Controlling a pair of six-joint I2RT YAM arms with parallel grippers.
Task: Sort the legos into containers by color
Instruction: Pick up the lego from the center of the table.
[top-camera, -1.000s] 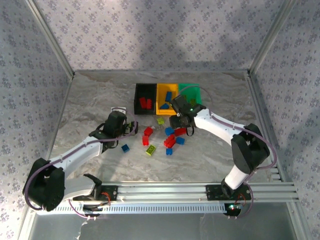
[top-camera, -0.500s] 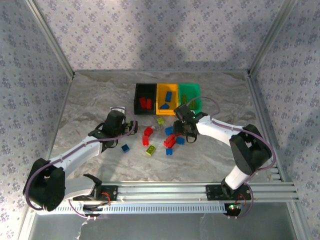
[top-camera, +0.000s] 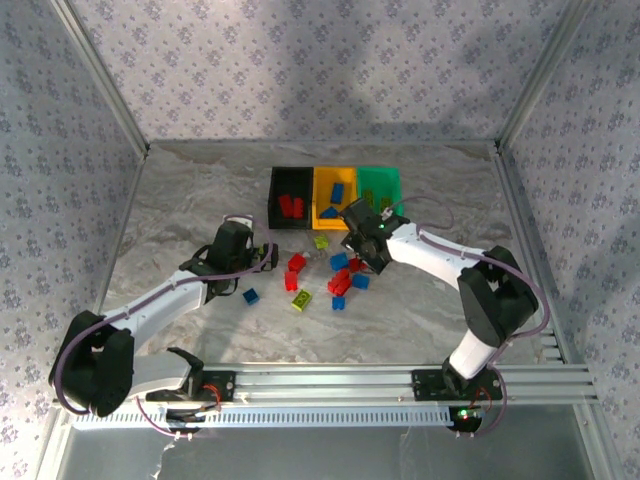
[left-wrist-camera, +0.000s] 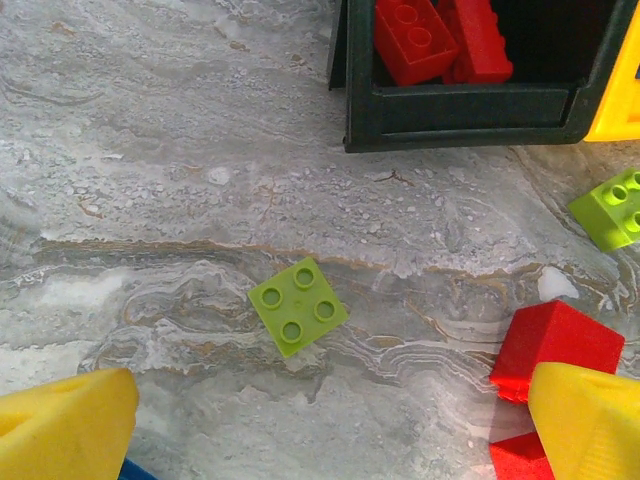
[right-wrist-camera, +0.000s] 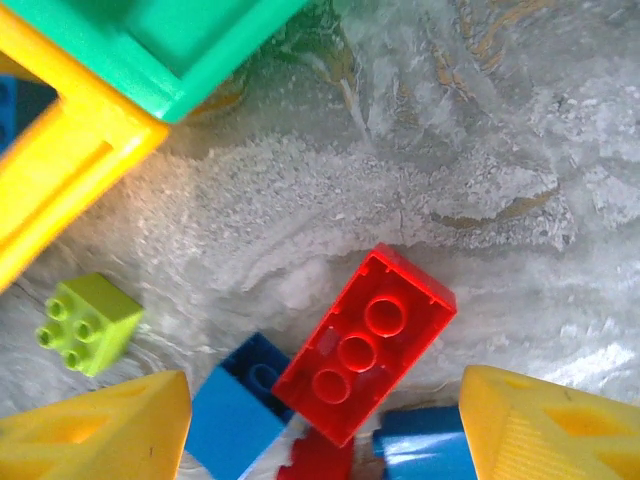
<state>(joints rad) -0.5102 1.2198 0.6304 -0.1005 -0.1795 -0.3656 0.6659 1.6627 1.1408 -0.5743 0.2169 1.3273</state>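
Red, blue, lime legos (top-camera: 340, 283) — loose before black, yellow, green containers (top-camera: 335, 170)

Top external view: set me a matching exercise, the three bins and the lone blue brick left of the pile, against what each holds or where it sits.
Things:
1. black bin
2. orange-yellow bin
3. green bin
4. lone blue brick

Places or contents:
a. holds blue bricks
b. loose on the table
c. right end of the row
d. holds red bricks

Pairs: 1-d, 2-a, 3-c, 4-b.
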